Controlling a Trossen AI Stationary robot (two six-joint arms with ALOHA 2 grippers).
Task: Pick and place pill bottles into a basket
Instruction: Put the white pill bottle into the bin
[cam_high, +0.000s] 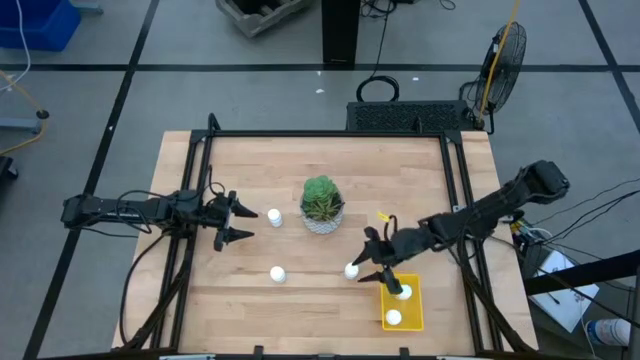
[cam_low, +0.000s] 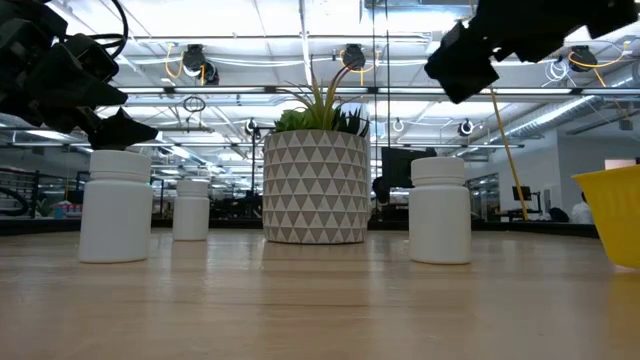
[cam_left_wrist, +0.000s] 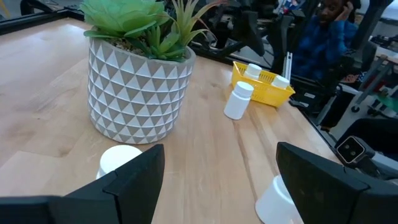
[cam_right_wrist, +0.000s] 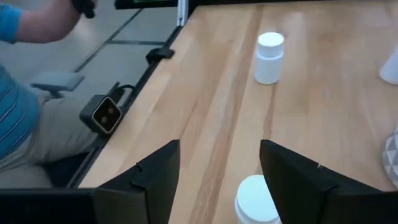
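1. Right end effector (cam_high: 373, 262) poised just above a loose bottle (cam_high: 351, 270) near the basket (cam_high: 413, 314), fingers apart with the white cap between them in the right wrist view, not clamped on anything.
2. Left end effector (cam_high: 236, 222) raised over the tabletop (cam_high: 290, 160) beside another bottle (cam_high: 274, 215), fingers spread wide and empty, just short of the cap.
3. Two bottles already lying in the yellow basket at the tabletop's front right; a third loose one (cam_high: 278, 273) standing alone toward the front, well apart from both arms.
4. Potted plant (cam_high: 322, 204) mid-tabletop, between the two arms, close to the left arm's target.
5. Step in hand, by the look of it: closing on the bottle under the right end effector. Best done by centring the fingers on the body below the cap, lowering square, and squeezing only once both fingers flank it evenly; a glancing touch would probably tip so light a bottle.
6. Short carry to the basket afterwards; release low over the free patch so as not to knock the two already inside.
7. Left arm's approach likely to need care near the pot.
8. No brand, label or legible writing on bottles, basket or pot.
9. Person in blue seated past the tabletop's edge in both wrist views.
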